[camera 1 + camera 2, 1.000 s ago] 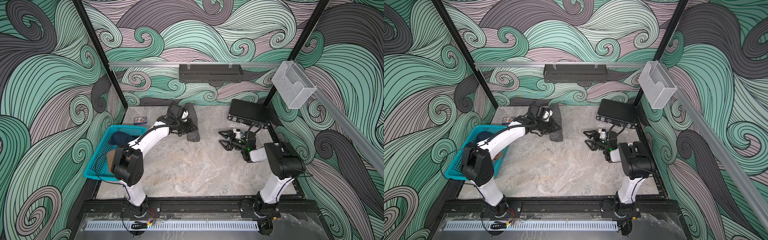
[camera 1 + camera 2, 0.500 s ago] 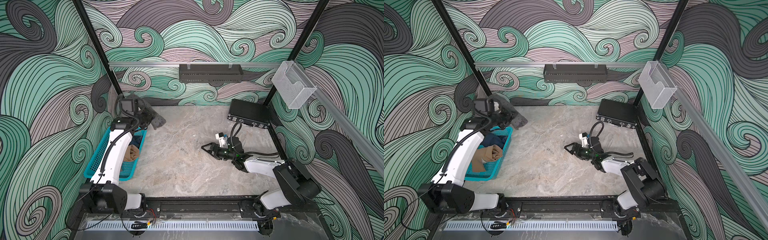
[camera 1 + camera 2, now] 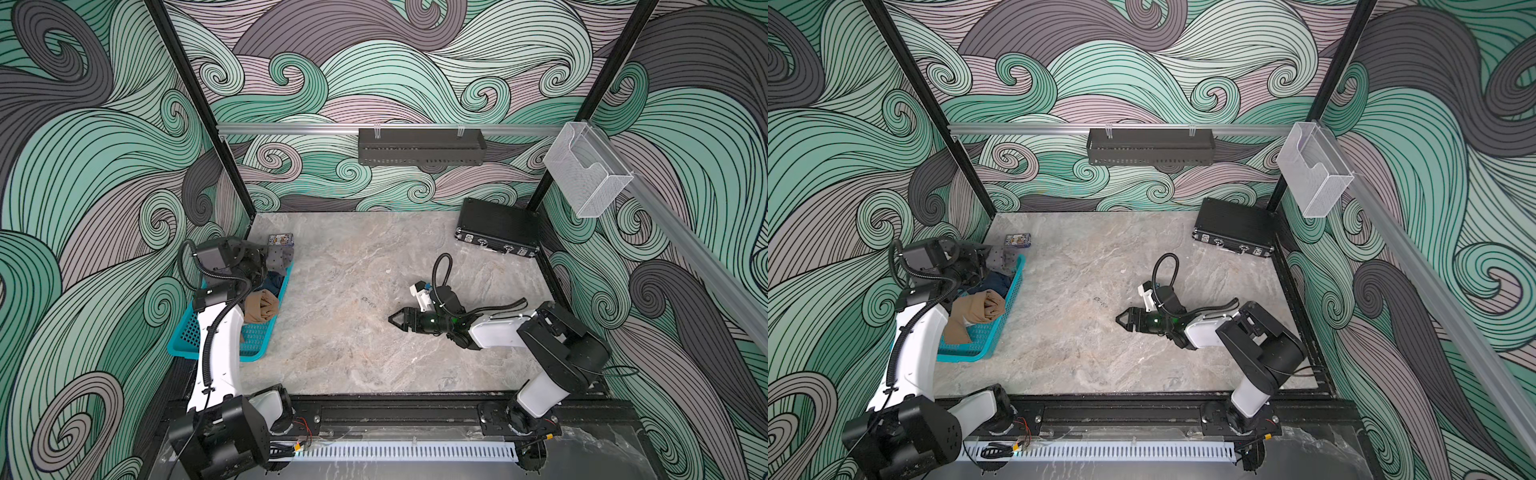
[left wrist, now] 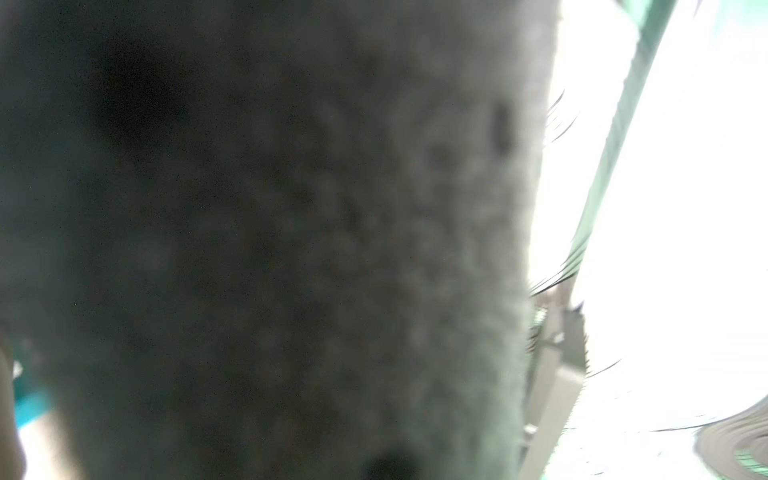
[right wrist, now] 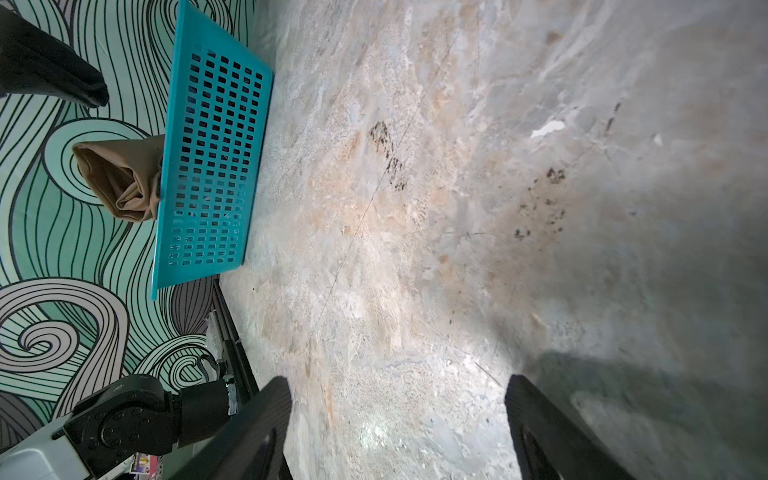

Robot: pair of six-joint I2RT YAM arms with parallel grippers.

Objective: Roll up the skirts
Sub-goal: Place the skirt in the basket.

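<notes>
Over the far end of the teal basket (image 3: 257, 349), my left gripper (image 3: 267, 261) is shut on the dark grey dotted skirt (image 3: 280, 259), bunched in a roll. That blurred grey cloth (image 4: 291, 249) fills the left wrist view and hides the fingers. Inside the basket lie the tan-brown skirt (image 3: 259, 305) and, beyond it, the dark blue denim skirt (image 3: 274, 283); both top views show them. My right gripper (image 3: 392, 320) hangs low over the bare middle of the table, open and holding nothing (image 5: 397, 382). The right wrist view shows the tan skirt (image 5: 120, 178) poking past the basket wall (image 5: 212, 166).
A black hard case (image 3: 496, 228) lies at the back right corner. A small printed box (image 3: 280, 239) sits just beyond the basket. On the back wall hang a black shelf (image 3: 419, 145) and, at right, a clear holder (image 3: 582, 174).
My left arm swung left from the back of the table, carrying the grey skirt to the basket. My right arm moved left and lower toward the table's middle.
</notes>
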